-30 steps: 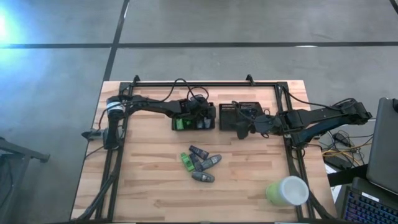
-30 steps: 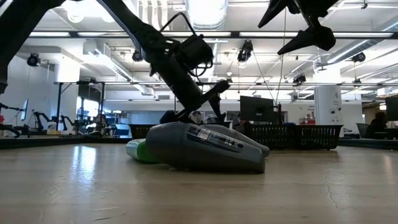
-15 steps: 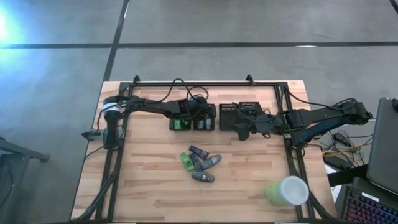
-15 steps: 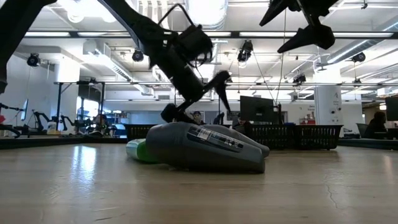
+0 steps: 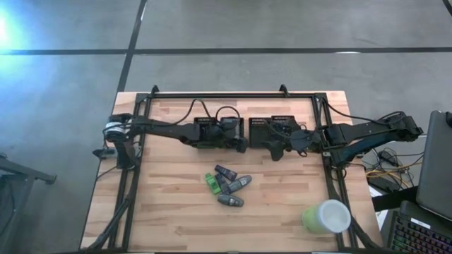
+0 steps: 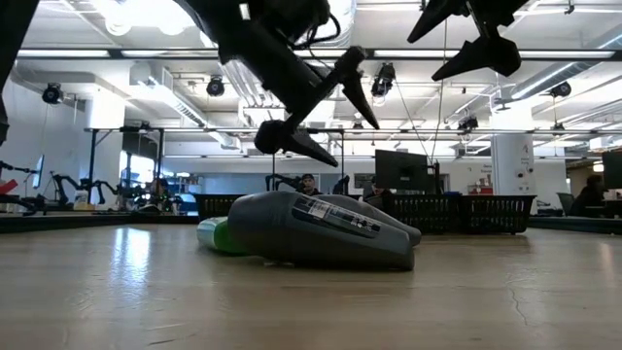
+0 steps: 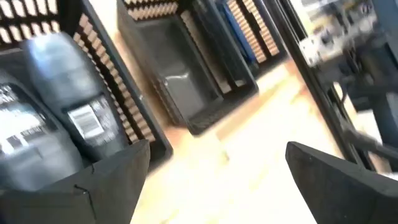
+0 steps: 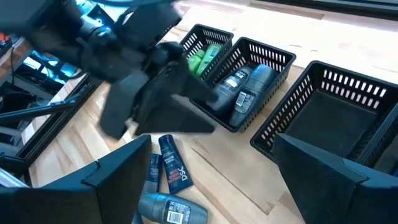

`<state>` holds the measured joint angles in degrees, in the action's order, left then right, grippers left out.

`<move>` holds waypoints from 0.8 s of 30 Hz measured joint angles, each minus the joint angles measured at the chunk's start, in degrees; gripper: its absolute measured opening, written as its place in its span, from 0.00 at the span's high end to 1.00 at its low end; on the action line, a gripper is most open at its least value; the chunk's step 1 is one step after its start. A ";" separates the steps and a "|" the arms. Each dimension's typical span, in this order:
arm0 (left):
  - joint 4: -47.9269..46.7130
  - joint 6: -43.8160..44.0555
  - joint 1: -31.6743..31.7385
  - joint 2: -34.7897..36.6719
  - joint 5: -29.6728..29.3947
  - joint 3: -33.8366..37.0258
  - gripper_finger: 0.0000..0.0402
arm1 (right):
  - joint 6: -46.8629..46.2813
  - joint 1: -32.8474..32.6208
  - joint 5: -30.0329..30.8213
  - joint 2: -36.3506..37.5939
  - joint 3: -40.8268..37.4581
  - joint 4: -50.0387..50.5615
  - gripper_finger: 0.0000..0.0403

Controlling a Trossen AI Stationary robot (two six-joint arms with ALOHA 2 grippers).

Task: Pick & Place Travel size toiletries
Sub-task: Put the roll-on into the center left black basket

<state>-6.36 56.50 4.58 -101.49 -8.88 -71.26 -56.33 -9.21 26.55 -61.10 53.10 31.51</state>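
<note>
Several grey tapered tubes and a bright green packet (image 5: 211, 181) lie in a pile (image 5: 228, 188) on the table's near middle; in the low view a grey tube (image 6: 321, 228) lies on its side. More grey tubes (image 7: 62, 118) and green packets (image 8: 205, 57) lie in the black mesh bins (image 8: 249, 62). My left gripper (image 5: 241, 146) hangs open and empty above the table, just near-right of those bins; it also shows in the low view (image 6: 345, 141) and its own wrist view (image 7: 217, 180). My right gripper (image 5: 274, 150) is open and empty by the right bins.
An empty mesh bin (image 8: 339, 115) stands to the right of the filled ones. A large pale green-white cup (image 5: 328, 216) stands at the table's near right corner. A black frame rail (image 5: 233, 94) runs along the far edge. Bare wood (image 5: 162, 204) lies near left.
My left gripper has risen out of the bin area and gone toward the table's near and right edges, opening wider. The pile on the table and my right gripper have kept still.
</note>
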 joint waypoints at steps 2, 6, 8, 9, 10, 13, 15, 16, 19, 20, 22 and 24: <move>-0.20 -1.31 -1.33 0.42 -0.01 0.02 0.05 | 0.27 0.00 0.00 0.00 0.00 0.00 0.17; -0.22 -5.98 -3.93 0.65 0.29 0.02 0.05 | 1.87 0.00 0.00 0.00 0.00 0.00 0.14; -0.23 -9.49 -5.30 0.65 0.68 0.03 0.05 | 2.51 0.00 0.00 -0.02 0.00 0.00 0.12; -0.18 -11.54 -5.93 0.65 1.08 0.03 0.05 | 2.59 0.00 0.00 -0.02 0.00 0.00 0.11; -0.16 -13.84 -6.56 0.65 1.62 0.05 0.05 | 2.59 0.00 0.00 -0.02 0.00 0.00 0.11; -0.61 -20.83 -8.38 0.65 2.83 0.29 0.05 | 2.68 -0.02 -0.84 -0.02 0.00 0.00 0.10; -1.18 -24.70 -9.41 0.65 2.94 0.30 0.05 | 2.86 -0.02 -1.53 -0.02 0.00 0.02 0.10; -1.64 -25.91 -9.87 0.65 2.96 0.28 0.05 | 2.91 -0.02 -1.73 -0.02 0.00 0.04 0.10; -3.64 -26.92 -10.88 0.65 3.06 0.31 0.05 | 3.03 -0.02 -2.90 -0.02 0.00 0.07 0.10; -4.34 -26.94 -11.21 0.65 3.05 0.31 0.05 | 3.03 -0.02 -3.04 -0.02 0.00 0.08 0.10; -5.70 -26.94 -11.84 0.65 2.99 0.31 0.05 | 3.03 -0.02 -3.08 -0.02 0.00 0.09 0.10; -7.16 -26.94 -12.67 0.65 2.99 0.31 0.05 | 3.03 -0.02 -3.08 -0.02 0.00 0.19 0.10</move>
<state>-13.52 29.56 -8.09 -100.84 -5.89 -70.96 -53.29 -9.23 23.46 -61.12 53.10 31.69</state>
